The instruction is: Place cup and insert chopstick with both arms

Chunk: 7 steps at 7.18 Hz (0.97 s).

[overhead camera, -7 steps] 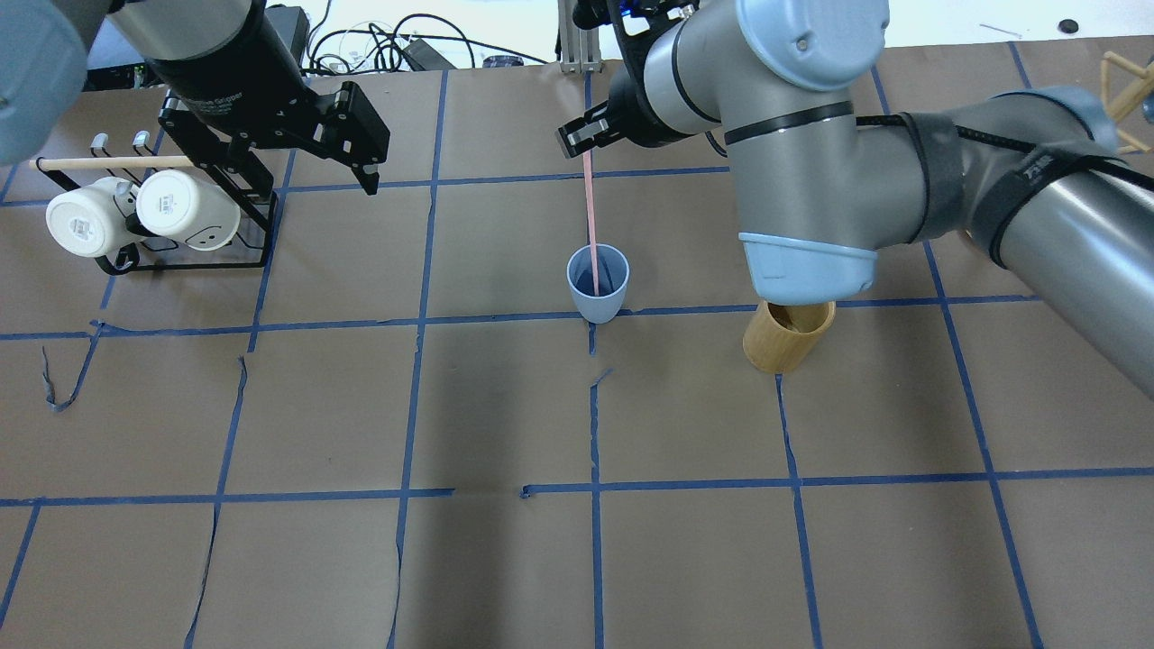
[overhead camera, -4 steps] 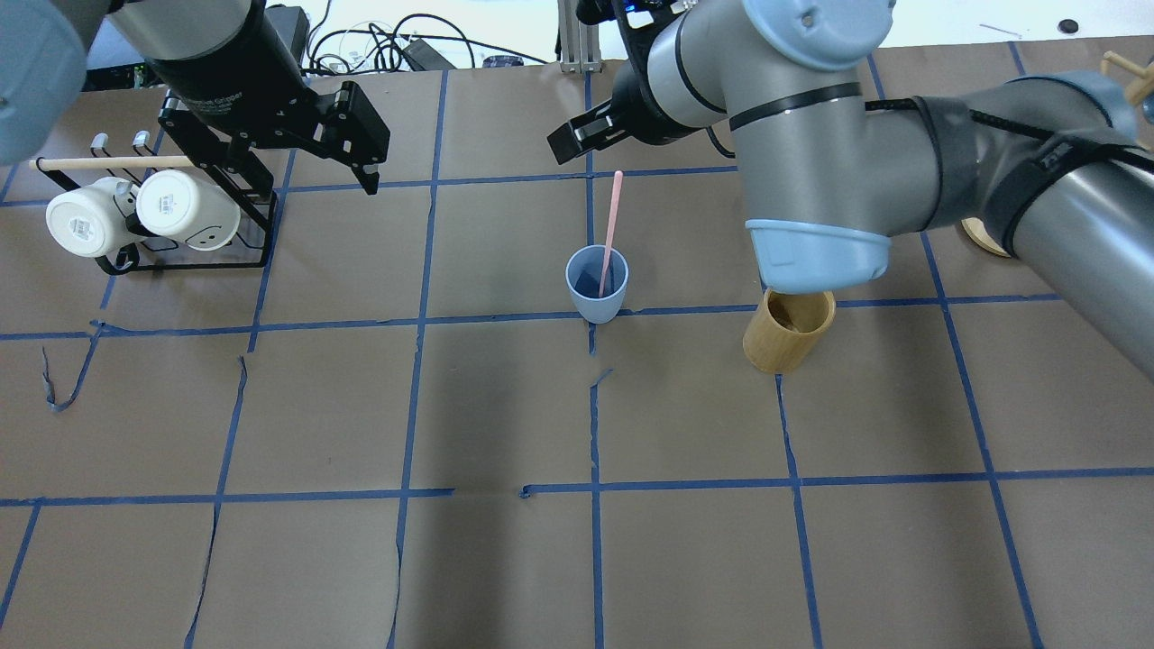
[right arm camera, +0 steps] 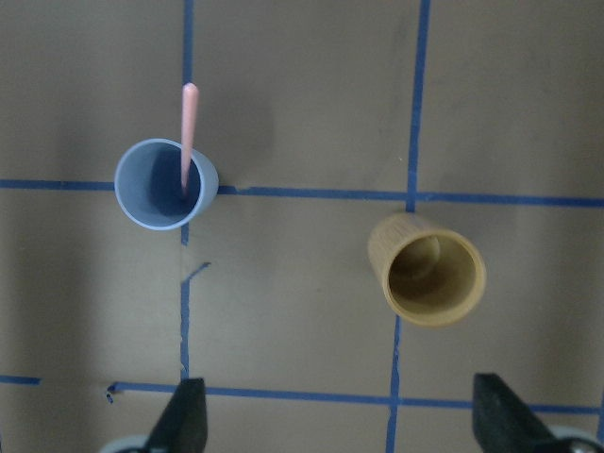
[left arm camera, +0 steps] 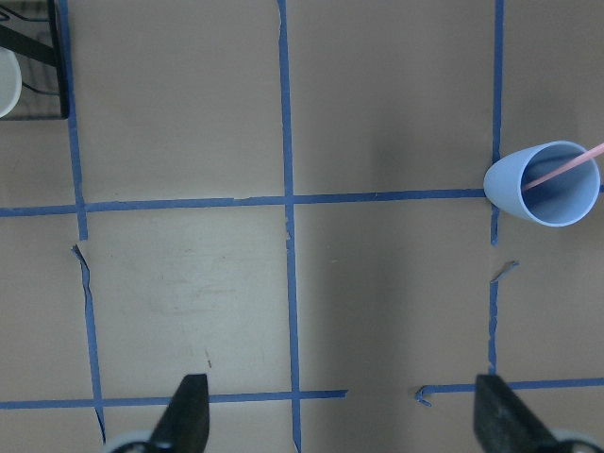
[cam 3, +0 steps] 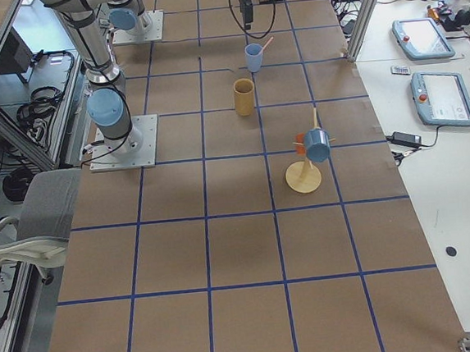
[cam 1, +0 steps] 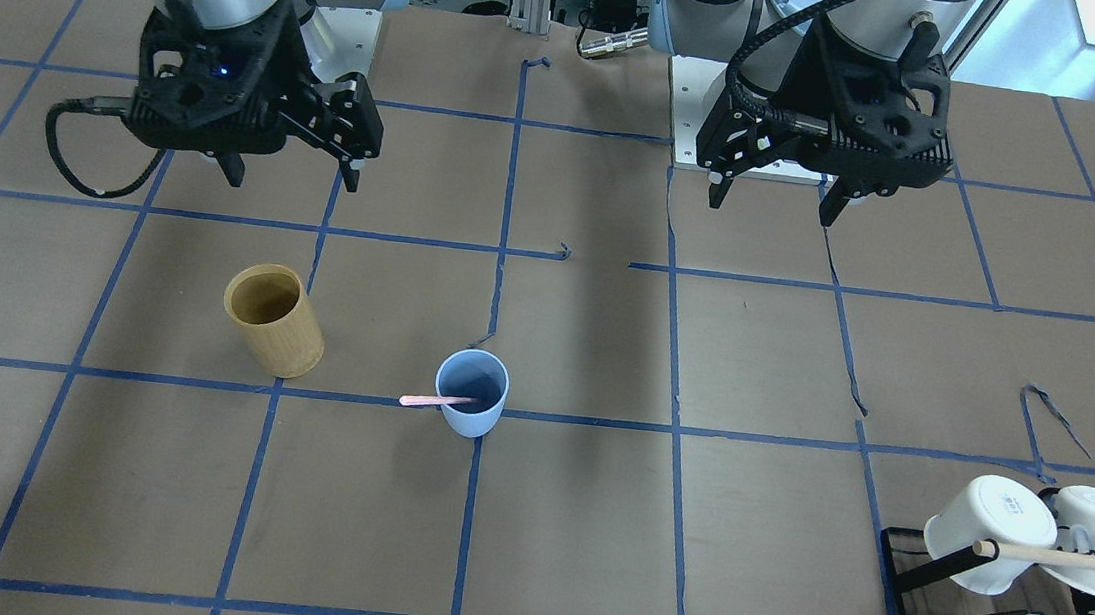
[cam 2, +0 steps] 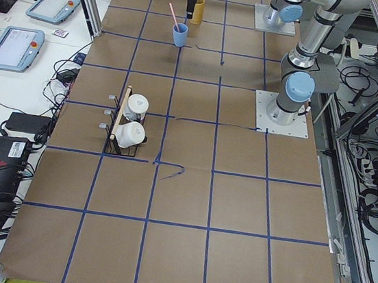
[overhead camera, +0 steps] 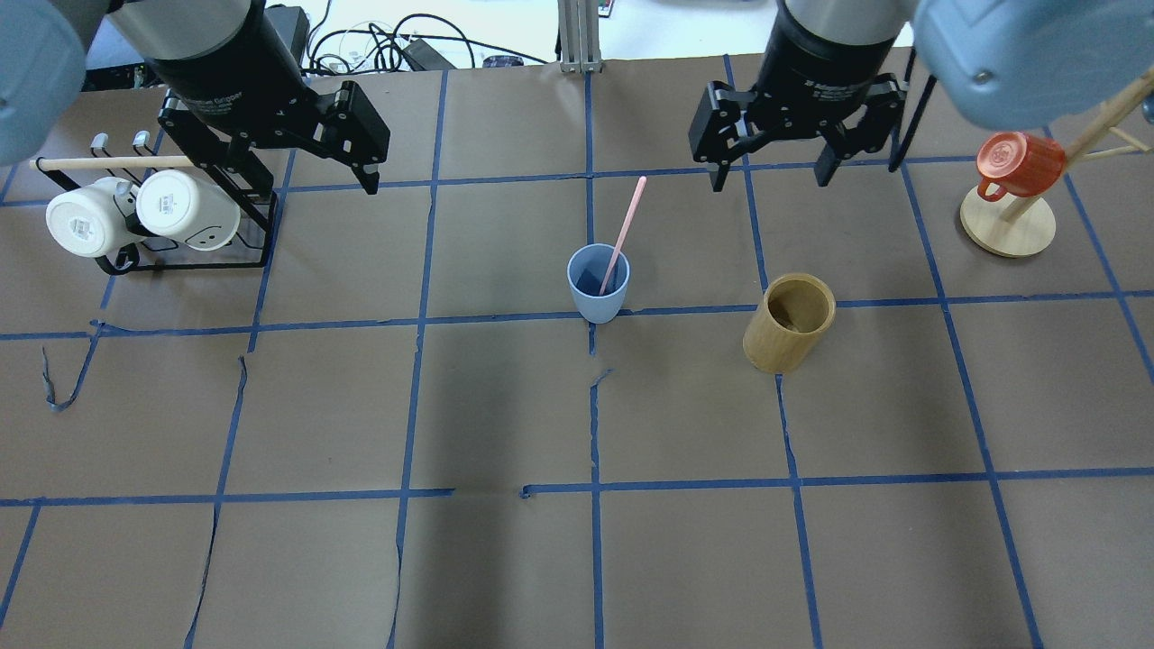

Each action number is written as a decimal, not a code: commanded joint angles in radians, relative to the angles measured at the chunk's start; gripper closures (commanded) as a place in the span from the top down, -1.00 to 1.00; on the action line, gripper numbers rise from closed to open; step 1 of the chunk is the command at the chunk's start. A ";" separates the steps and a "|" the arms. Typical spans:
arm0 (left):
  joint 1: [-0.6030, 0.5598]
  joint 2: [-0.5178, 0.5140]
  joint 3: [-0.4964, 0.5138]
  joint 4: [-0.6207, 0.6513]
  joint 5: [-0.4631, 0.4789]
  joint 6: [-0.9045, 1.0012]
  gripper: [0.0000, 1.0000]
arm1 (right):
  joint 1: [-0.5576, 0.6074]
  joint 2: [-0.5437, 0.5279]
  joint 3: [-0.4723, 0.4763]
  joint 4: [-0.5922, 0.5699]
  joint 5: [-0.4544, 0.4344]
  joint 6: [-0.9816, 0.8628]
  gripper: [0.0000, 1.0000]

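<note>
Appears finished, with chopstick [overhead camera: 622, 230] leaning in upright cup [overhead camera: 597, 297], left gripper [cam 1: 773, 207] and right gripper [overhead camera: 769, 182] jaws spread, empty, well clear.

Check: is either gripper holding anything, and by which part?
Nothing held. Left gripper and right gripper are open; thin pink chopstick leans in light blue plastic cup.

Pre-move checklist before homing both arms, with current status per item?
1. cup upright: ok.
2. chopstick inside the cup, leaning on its rim: ok.
3. right pincer open, empty, apart from the chopstick: ok.
4. left pincer open, empty: ok.
5. wooden holder apart from the cup: ok.
6. chopstick tip seated on the cup floor: cannot tell.
</note>
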 commanded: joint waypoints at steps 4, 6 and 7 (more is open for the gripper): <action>0.003 0.003 0.002 0.000 0.004 -0.026 1.00 | -0.073 -0.023 0.007 0.119 -0.009 0.025 1.00; 0.003 0.005 0.001 0.000 0.004 -0.025 1.00 | -0.093 -0.025 0.007 0.125 -0.008 0.024 1.00; 0.003 0.005 0.000 0.000 0.002 -0.025 1.00 | -0.095 -0.025 0.007 0.122 -0.008 0.025 1.00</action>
